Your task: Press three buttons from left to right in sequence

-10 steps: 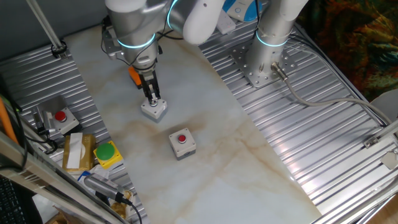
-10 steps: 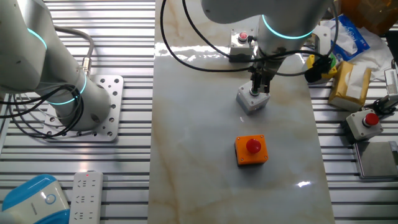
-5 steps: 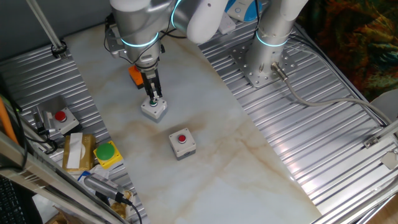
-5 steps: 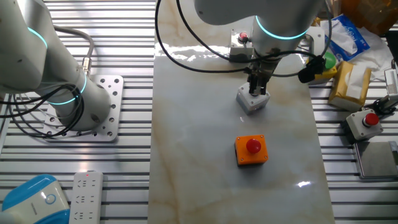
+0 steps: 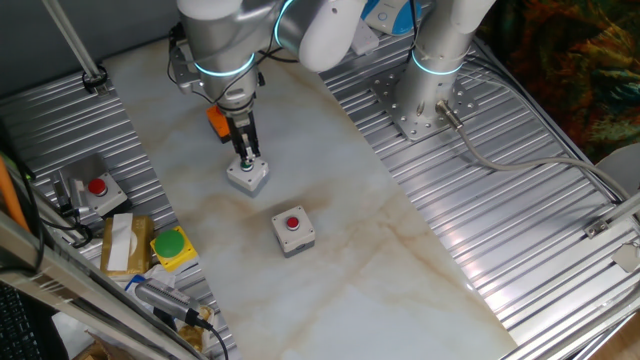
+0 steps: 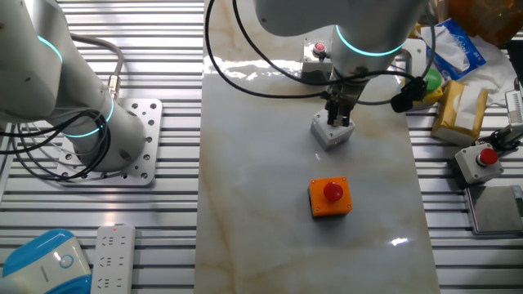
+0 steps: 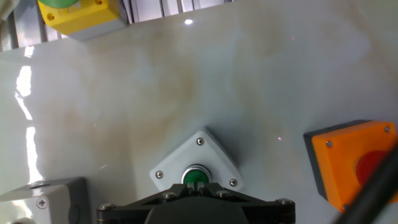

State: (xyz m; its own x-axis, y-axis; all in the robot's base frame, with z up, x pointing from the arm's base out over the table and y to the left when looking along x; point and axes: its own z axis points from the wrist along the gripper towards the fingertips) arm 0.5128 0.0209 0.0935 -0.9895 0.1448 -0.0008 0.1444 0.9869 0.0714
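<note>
Grey boxes two, orange box one; hand over green-button box, finger state unclear.

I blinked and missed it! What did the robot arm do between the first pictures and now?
The gripper hardly moved and stayed at the grey box with the green button, with its tips still at the button. It took hold of nothing. The orange box with the red button and the grey box with the red button stayed where they were.
</note>
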